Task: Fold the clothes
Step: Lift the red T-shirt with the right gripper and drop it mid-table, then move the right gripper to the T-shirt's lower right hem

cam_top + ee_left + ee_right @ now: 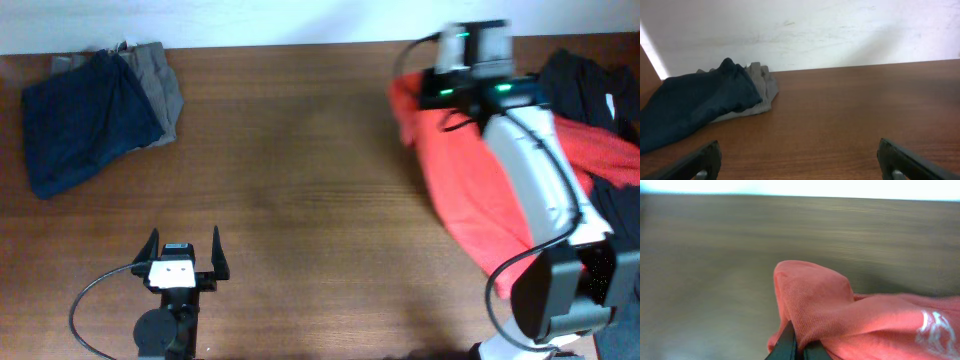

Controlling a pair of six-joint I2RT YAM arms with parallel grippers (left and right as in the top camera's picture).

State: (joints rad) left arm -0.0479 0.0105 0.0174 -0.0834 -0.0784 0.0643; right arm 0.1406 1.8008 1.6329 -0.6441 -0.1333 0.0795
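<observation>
The right gripper (798, 349) is pinched tight on the red shirt (825, 305). In the right wrist view its two dark fingers sit close together at the bottom middle of the frame. A fold of red cloth is squeezed between them. The cloth humps up just above the fingers. White letters (935, 330) show on the shirt at the lower right.

From overhead, the red shirt (465, 180) lies on the right side of the frame, on the brown table (300, 170). The white right arm (530, 170) stretches across it. A black piece of clothing (590, 85) sits in the upper right corner, touching the red shirt.

The left gripper (184, 243) is in the lower left of the overhead frame. Its jaws stand wide apart and it holds nothing. It touches no cloth.

A dark blue piece of clothing (85, 120) lies in the upper left, far from the red shirt. A grey one (160, 85) lies right beside it, touching it.
</observation>
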